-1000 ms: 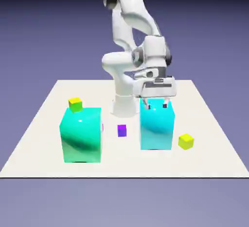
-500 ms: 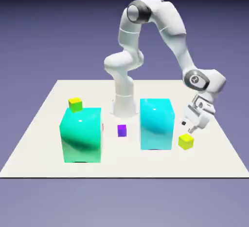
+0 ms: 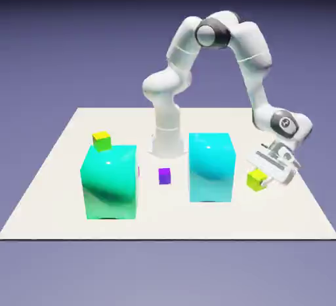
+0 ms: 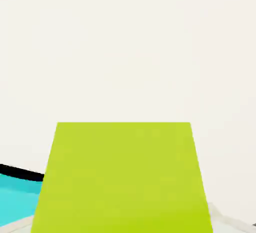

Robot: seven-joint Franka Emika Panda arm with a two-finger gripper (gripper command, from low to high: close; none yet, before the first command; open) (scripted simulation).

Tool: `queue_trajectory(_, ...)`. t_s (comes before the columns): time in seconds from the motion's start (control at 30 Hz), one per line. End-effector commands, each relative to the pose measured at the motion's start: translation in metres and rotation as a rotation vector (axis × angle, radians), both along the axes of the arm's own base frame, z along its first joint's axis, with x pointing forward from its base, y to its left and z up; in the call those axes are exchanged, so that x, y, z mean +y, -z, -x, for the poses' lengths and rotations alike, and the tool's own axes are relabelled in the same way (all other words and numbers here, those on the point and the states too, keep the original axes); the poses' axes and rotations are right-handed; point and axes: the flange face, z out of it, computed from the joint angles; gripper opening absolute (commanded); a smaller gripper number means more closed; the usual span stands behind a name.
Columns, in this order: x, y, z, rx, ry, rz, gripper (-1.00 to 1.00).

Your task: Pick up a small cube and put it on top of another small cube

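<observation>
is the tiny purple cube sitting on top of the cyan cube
No, the tiny purple cube sits on the table, in the gap between the teal cube and the cyan cube.

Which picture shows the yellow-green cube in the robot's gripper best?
The hand view: the yellow-green cube looks biggest there. The exterior view shows it small, partly hidden by the gripper.

Cube in my grip (image 3: 256, 180): plain yellow-green. Cube by teal block (image 3: 102, 142): yellow top, green sides. Teal block (image 3: 110, 183): green-teal, darker smudge across front. Cyan block (image 3: 210, 168): bright cyan. Tiny cube (image 3: 165, 176): purple. My arm (image 3: 252, 45): white, dark-grey joints. Tabletop (image 3: 157, 216): cream.
</observation>
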Motion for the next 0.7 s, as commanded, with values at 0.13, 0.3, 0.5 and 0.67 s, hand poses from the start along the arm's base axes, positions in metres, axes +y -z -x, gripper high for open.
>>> queue_trajectory(0.13, -0.067, -0.075, -0.089, -0.171, 0.194, -0.097, -1.0)
queue_trajectory(0.3, -0.182, -0.147, -0.166, -0.322, 0.482, -0.125, -1.0)
queue_trajectory(0.5, -0.383, -0.212, -0.208, -0.335, 1.01, -0.038, -1.0)
queue_trajectory(0.67, -0.508, -0.223, -0.188, -0.12, 1.402, 0.042, -1.0)
